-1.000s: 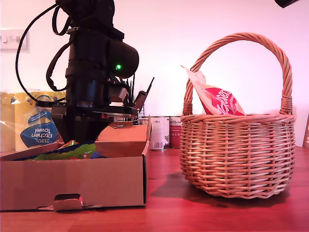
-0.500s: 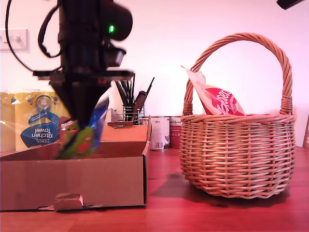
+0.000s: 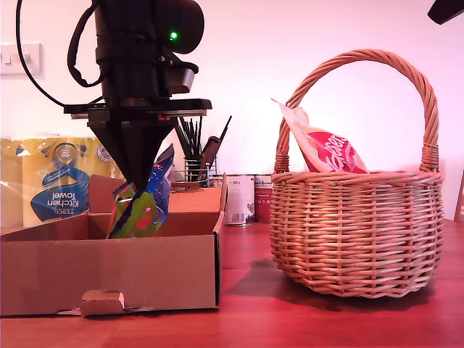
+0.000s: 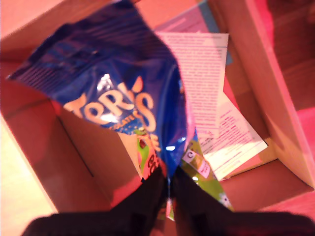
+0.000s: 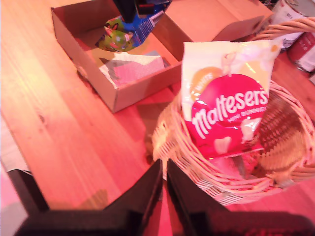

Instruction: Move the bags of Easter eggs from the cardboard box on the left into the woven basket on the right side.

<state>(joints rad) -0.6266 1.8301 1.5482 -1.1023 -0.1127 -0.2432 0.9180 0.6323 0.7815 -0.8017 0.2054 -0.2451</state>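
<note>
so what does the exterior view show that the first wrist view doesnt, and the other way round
Only the exterior view shows the woven basket with the red-and-white bag standing in it, the kitchen towel pack, the tins behind and the box's outer front wall.

Only the first wrist view shows the printed paper sheets lying on the box floor.

Both show my first gripper shut on the blue bag, hanging over the cardboard box.
</note>
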